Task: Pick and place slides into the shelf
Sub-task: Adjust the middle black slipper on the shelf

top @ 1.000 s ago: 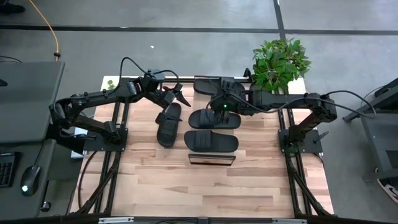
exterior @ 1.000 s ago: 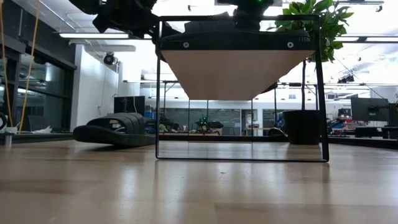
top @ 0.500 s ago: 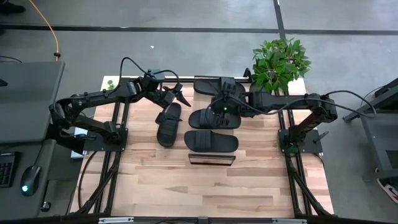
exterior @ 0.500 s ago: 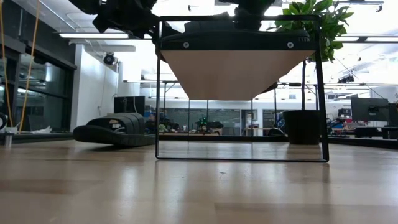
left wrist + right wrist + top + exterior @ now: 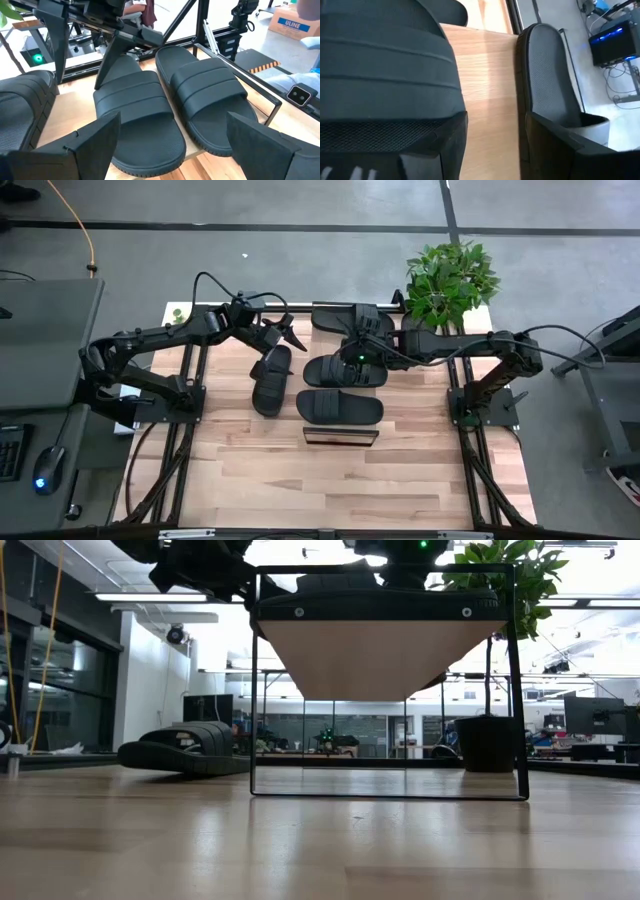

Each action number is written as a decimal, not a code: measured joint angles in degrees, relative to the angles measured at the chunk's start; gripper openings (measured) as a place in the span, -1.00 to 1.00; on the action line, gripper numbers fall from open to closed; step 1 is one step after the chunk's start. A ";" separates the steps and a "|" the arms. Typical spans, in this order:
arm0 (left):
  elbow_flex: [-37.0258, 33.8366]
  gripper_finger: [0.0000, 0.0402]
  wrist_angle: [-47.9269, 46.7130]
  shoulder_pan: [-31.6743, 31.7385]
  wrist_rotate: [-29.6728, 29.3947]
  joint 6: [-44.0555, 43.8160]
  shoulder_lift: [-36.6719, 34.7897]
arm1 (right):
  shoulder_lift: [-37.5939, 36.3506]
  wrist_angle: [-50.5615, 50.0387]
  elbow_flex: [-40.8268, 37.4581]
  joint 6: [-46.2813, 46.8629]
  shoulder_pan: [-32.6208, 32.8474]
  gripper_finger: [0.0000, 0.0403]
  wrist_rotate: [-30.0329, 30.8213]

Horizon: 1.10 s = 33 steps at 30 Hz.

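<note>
Wood tabletop (image 5: 330,480), ribbed foam slides (image 5: 340,406)

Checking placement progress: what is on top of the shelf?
Three black slides lie on the shelf: one at the back, one in the middle under the right claw, one at the front. The right arm hides part of the board.
</note>
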 joint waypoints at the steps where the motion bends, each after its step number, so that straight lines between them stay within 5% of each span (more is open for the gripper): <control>1: 0.00 0.70 0.00 0.00 0.00 0.00 0.00 | -0.03 -0.28 0.00 0.31 0.00 -0.03 -0.52; 14: 0.00 0.70 -0.01 0.01 0.00 0.00 0.00 | -0.03 0.05 0.00 0.19 -0.02 -0.03 -4.74; 33: 0.00 0.70 -0.71 0.00 0.00 -0.02 0.00 | -0.07 -5.06 -0.15 2.07 0.01 -0.03 2.83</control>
